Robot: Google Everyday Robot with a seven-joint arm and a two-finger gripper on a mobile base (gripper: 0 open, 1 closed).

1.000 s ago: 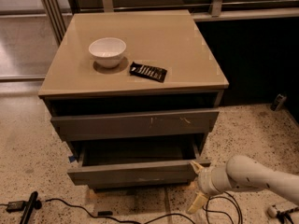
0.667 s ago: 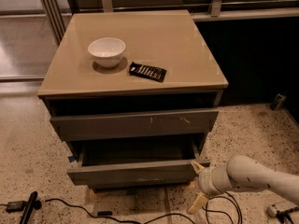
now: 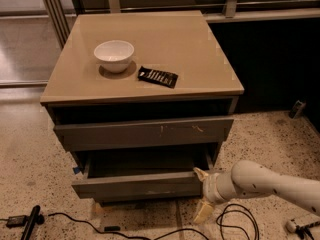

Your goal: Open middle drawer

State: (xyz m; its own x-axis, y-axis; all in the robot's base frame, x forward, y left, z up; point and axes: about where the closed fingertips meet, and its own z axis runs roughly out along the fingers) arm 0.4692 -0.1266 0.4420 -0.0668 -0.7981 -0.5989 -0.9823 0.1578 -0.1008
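Finding: we record only a small shift of the claw over the last second. The claw (image 3: 200,195) sits slightly left of where it sat, low at the cabinet's front right corner, on the end of the pale arm (image 3: 280,185) that comes in from the right. The middle drawer (image 3: 137,185) shows the same amount of pull-out.

Claw state: its fingers (image 3: 200,174) are apart, one at the top edge of the drawer front's right end and the other lower down, below that front. We cannot tell whether either finger actually bears on the panel.

Task item: the middle drawer lies directly left of the claw. Its plain front stands forward of the cabinet face, and its dark interior is exposed behind, up and to the left of the claw.

Other items: the scratched drawer (image 3: 145,131) above the claw is shut. The bowl (image 3: 114,55) and a dark packet (image 3: 158,76) rest on the top, well up and to the left of the claw. Cable (image 3: 235,221) loops on the floor just below and to the right of it.

Assessment: in our judgement the drawer is already partly open. The claw is still moving, while the drawer stays still. If more opening is wanted, a further pull straight out from the cabinet is needed. Because the hold is at one end, the drawer could skew on its runners.
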